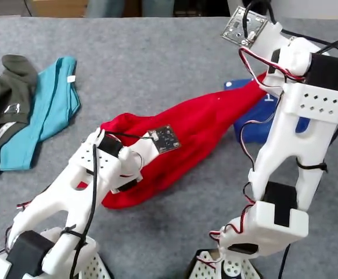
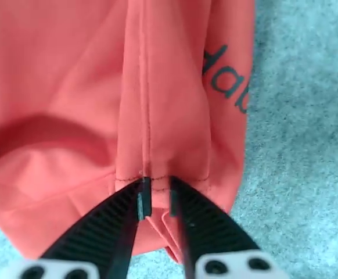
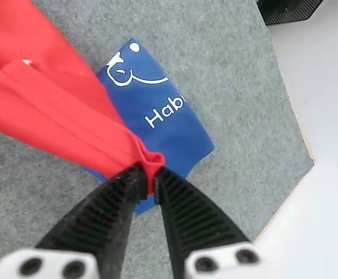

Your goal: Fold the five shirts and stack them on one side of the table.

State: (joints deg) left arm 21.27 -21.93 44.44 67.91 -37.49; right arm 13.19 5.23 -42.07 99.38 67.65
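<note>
High view down over the table [image 1: 157, 58] — both wrist views close above one shared red shirt [image 1: 204, 125]

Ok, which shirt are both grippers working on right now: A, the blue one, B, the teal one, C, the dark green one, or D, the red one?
D: the left gripper is slightly open at a hem of the red shirt and the right gripper pinches its other end above the blue shirt, while the teal shirt and the dark green shirt lie apart from both arms.
</note>
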